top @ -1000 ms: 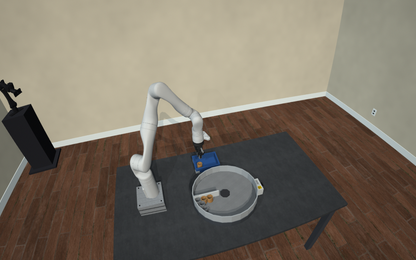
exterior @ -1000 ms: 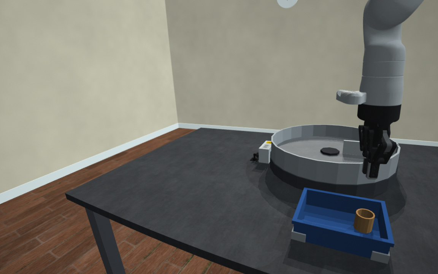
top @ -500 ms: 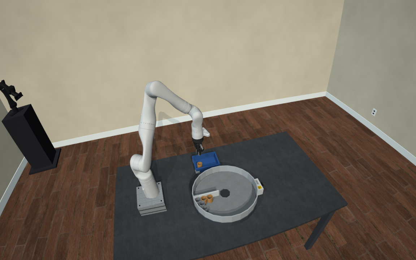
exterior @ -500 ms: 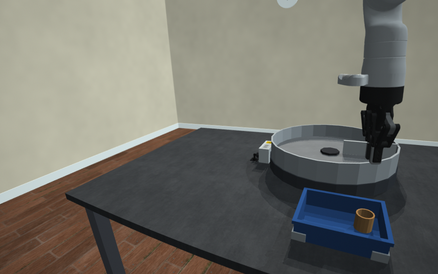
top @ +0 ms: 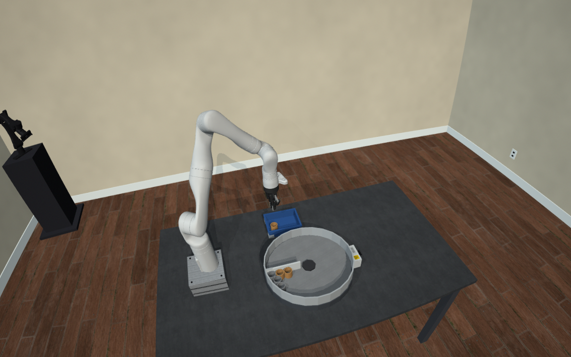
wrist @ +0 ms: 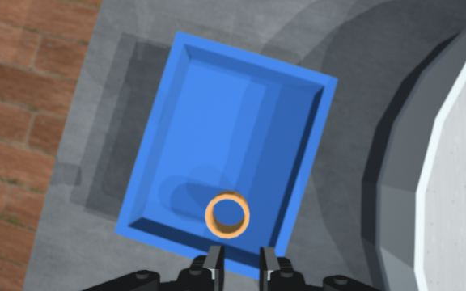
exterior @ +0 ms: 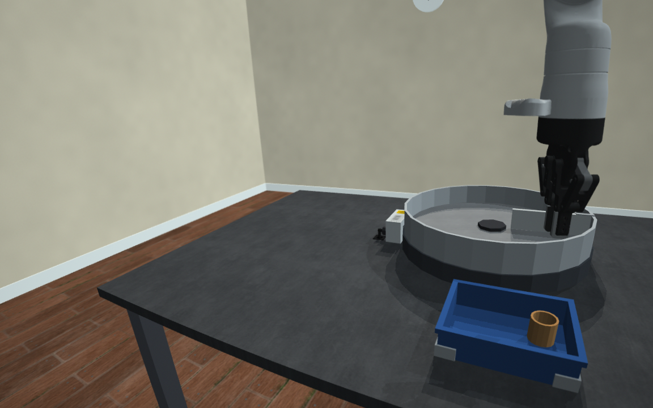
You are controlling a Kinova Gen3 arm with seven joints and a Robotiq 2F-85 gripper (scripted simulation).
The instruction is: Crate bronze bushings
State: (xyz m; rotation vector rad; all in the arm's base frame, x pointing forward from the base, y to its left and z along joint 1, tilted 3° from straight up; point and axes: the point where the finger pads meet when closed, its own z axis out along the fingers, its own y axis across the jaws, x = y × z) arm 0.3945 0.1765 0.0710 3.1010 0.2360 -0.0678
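Open air surrounds the pincer [exterior: 558,223] above the crate [exterior: 476,339]; the turning table's wall [exterior: 496,253] probably stands nearest.

Setting: a bare test room fitted as a small robot work cell, with plain beige walls [top: 190,53], white skirting [top: 367,143], a wood-plank floor [top: 500,230] and one wall socket [top: 513,153]. Furnishings: a dark table [top: 412,248] carrying my arm's ribbed grey base block [top: 222,284], a walled turning table [top: 318,300] and a blue crate [top: 297,216]. Also listed: a black pedestal [top: 41,186] with a small black robot arm in the corner.
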